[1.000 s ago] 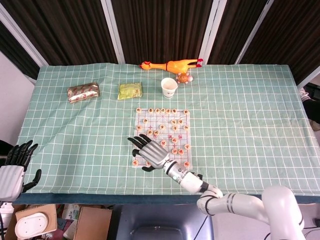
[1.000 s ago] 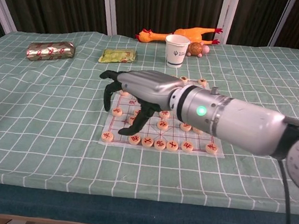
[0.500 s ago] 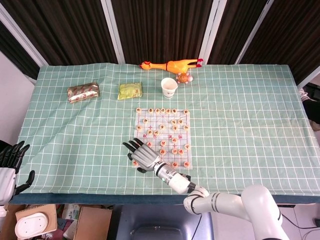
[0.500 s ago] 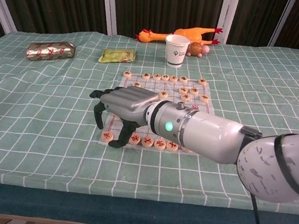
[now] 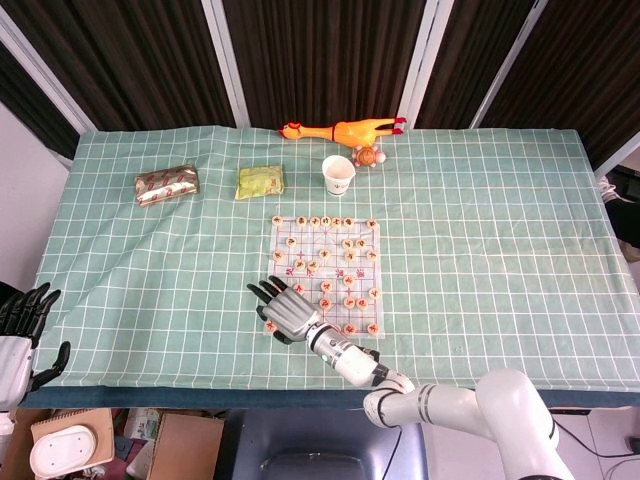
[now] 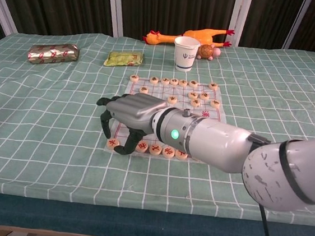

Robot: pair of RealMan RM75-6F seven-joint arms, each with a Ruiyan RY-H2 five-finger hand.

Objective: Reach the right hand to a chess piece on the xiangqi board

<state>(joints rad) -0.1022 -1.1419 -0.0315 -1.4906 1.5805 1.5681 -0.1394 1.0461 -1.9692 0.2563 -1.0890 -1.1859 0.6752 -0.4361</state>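
A xiangqi board (image 5: pixel 325 276) lies near the middle of the bench (image 5: pixel 500 260), with chess pieces (image 6: pixel 168 152) spread across it and a row of them along its near edge. The right hand (image 5: pixel 287 310) sits over the board's near-left corner, its fingers (image 6: pixel 107 125) pointing nearly level beside the corner piece (image 6: pixel 113 144), while the left hand (image 5: pixel 22 330) hangs off the bench's near-left edge. Behind the board stands a paper cup (image 5: pixel 338 174), with a rubber chicken (image 5: pixel 340 131) lying behind it at the far edge, and to the cup's left lie a small packet (image 5: pixel 261 181) and, farther left, a wrapped bar (image 5: pixel 167 184).
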